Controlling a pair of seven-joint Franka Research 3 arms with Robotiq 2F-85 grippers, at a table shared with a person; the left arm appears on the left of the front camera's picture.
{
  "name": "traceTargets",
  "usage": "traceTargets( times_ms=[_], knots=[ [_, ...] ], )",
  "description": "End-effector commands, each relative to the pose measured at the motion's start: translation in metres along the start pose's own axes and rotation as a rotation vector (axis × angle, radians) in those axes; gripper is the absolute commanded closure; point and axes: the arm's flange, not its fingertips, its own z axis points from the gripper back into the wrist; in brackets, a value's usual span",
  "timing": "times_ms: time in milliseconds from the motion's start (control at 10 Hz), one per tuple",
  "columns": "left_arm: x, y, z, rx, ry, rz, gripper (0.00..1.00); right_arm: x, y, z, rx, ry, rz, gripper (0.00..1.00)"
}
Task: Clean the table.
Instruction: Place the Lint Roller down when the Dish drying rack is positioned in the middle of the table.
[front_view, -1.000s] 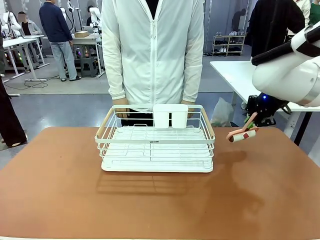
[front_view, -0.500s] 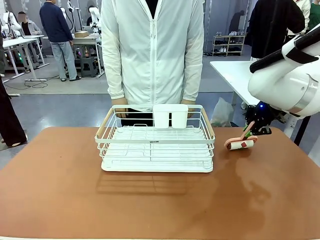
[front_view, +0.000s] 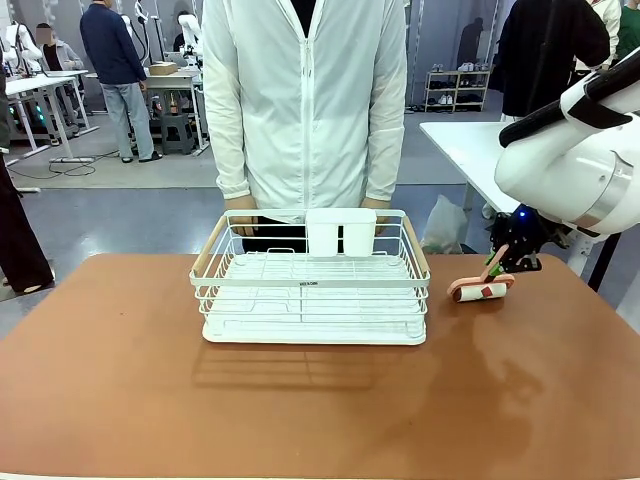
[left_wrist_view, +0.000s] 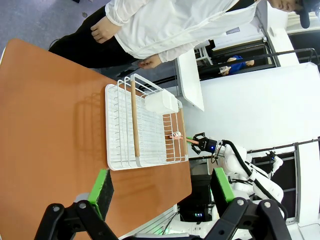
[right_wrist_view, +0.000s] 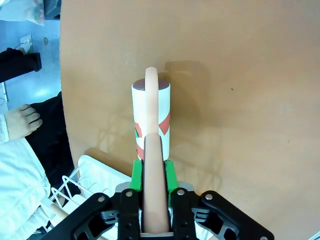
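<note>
From my seat I see the right claw (front_view: 503, 262) low over the far right part of the worktop (front_view: 300, 410), its green pads (right_wrist_view: 136, 171) pinched on the pinkish handle (right_wrist_view: 153, 150) of a lint roller (front_view: 481, 289). In the right wrist view the roller's white drum, marked with reddish patches, lies lengthwise ahead of the fingers and seems to rest on the brown surface (its shadow sits tight against it, though I cannot be sure of contact). The roller is just beside the right end of the white rack (front_view: 312, 290), apart from it. The rack stands at the middle of the worktop toward the far edge, with a white cup holder (front_view: 341, 232) hung on its far rail. A person (front_view: 305, 100) in a white jacket stands just behind the rack, hands hanging near its far corners. My left claw (left_wrist_view: 160, 187) hangs high above the near edge, its pads spread wide with nothing between them, looking down on the rack and the right arm beyond.
</note>
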Motion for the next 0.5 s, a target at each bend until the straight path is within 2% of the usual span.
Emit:
traceTargets(
  times_ms=[0, 100, 200, 300, 400],
  knots=[
    [0.0, 0.0, 0.003, -0.024, -0.006, -0.005, 0.0, -0.008, -0.004, 0.01, -0.021, -0.004, -0.004, 0.43],
    [0.0, 0.0, 0.003, -0.024, -0.006, -0.005, 0.0, -0.012, -0.005, 0.019, -0.029, -0.011, -0.001, 0.18],
    [0.0, 0.0, 0.003, -0.024, -0.006, -0.005, 0.0, -0.018, -0.007, 0.03, -0.046, -0.024, 0.01, 0.07],
    [0.0, 0.0, 0.003, -0.024, -0.006, -0.005, 0.0, -0.024, -0.01, 0.04, -0.068, -0.048, 0.022, 0.0],
    [0.0, 0.0, 0.003, -0.024, -0.006, -0.005, 0.0, -0.031, -0.014, 0.052, -0.134, -0.076, 0.045, 0.0]
  ],
)
